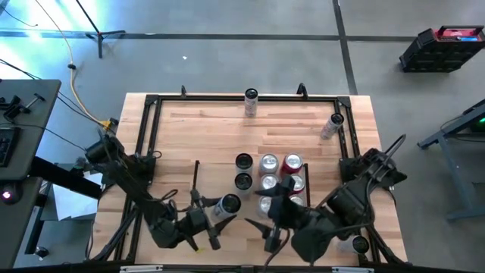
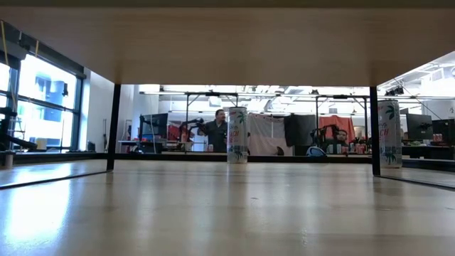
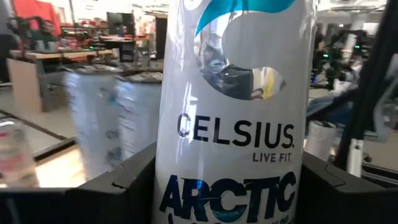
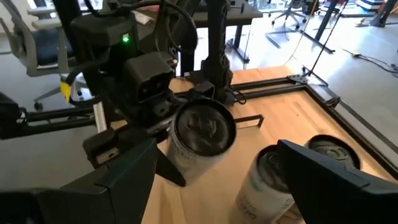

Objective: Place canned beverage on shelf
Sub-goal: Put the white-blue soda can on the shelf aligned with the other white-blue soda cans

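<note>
Light-wood shelf [image 1: 220, 129], part-filled; left gripper [image 1: 216, 220] grasping white can [image 1: 227, 205] near the front edge beside stocked cans [image 1: 269, 178]; right gripper [image 1: 276, 227] spread, seemingly empty, close by; hazard: carried can toppling neighbours, or arms colliding.

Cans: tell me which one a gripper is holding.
The white can between the left gripper fingers, left of the packed cluster; every other can stands free.

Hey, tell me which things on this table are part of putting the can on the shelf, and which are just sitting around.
Part of the job:
- white can held in the left gripper
- shelf
- cans already on the shelf

Just lying about:
- can at the far rail
- can by the right rail
- right gripper, open, waiting
</note>
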Controlling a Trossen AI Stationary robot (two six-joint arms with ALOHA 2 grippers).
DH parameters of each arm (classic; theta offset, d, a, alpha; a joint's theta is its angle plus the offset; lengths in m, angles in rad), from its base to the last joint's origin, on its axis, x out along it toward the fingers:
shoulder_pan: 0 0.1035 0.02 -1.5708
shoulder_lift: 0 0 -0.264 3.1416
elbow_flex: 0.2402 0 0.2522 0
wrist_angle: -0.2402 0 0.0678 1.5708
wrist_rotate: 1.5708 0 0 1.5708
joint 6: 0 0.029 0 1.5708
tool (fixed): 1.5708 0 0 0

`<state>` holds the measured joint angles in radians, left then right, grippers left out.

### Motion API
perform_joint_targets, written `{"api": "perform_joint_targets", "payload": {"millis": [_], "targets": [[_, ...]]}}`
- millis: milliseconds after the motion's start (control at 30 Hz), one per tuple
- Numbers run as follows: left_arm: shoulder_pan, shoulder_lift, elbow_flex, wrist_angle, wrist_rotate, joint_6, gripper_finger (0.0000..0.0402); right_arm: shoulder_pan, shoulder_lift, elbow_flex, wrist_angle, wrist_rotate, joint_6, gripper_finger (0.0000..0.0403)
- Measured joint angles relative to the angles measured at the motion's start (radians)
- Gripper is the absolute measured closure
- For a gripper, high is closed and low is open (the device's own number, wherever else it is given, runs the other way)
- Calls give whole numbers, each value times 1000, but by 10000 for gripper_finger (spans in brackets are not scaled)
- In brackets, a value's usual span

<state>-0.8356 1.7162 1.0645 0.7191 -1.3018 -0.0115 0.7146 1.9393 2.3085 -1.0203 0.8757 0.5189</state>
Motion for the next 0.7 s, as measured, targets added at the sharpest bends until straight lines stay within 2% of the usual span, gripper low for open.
{"api": "perform_joint_targets", "payload": {"millis": [233,367,533,700], "targets": [[-38,106,0,307,64,168,159,25,17,0,10,-4,-1,89],[-86,170,0,504,44,303,159,40,17,0,23,5,-1,89],[-137,249,34,650,-7,434,159,52,17,0,30,11,1,89],[-89,283,50,750,-57,454,159,52,20,0,43,15,5,89]]}}
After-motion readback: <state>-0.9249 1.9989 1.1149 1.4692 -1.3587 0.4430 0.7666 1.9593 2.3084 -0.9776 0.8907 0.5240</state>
